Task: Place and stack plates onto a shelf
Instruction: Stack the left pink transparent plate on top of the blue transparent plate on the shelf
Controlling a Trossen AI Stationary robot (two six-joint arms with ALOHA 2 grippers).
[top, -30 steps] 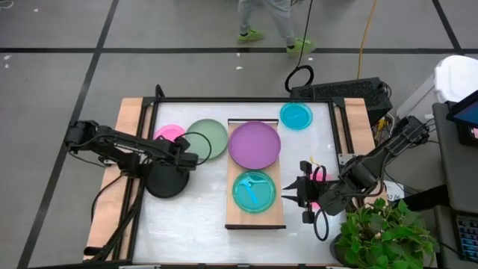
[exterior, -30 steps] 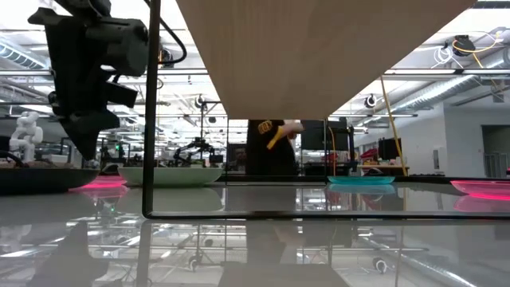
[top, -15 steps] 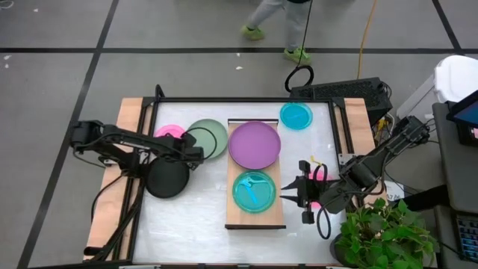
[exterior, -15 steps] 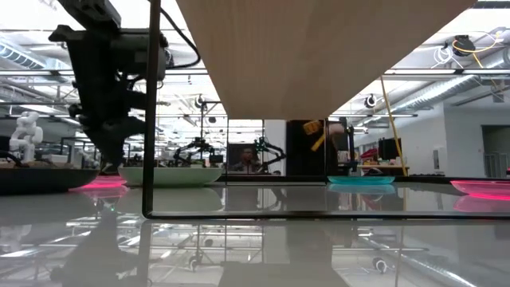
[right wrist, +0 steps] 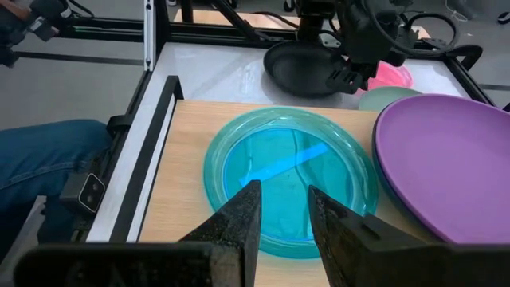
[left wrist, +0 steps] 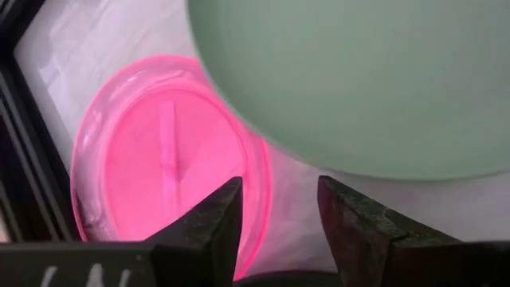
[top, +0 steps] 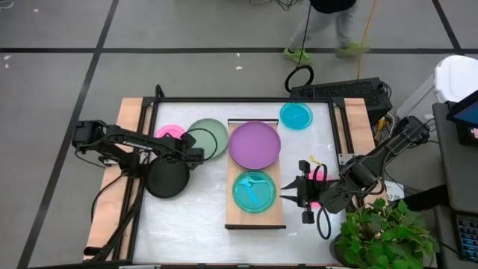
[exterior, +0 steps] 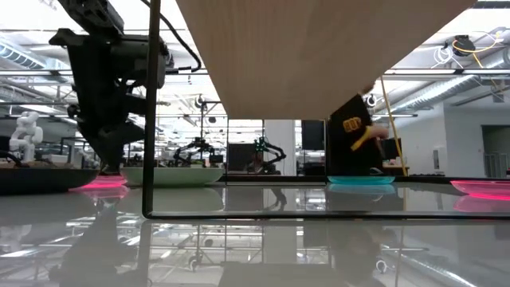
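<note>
The right wrist view looks past the right end effector (right wrist: 280,209), fingers apart and empty, at a cyan plate (right wrist: 291,178) and purple plate (right wrist: 448,163) on the wooden shelf (top: 255,172). The left wrist view shows the left end effector (left wrist: 277,209), fingers apart, above the pink plate (left wrist: 167,163) beside the green plate (left wrist: 351,80). The black plate (top: 167,179) rests on the glossy white desk (top: 187,224). Beyond, a person (exterior: 358,137) in black walks the lab.

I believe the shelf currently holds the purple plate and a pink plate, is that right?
Not quite: the small plate beside the purple plate on the shelf is the blue plate, not pink. The high view shows it; the right wrist view confirms it.
</note>
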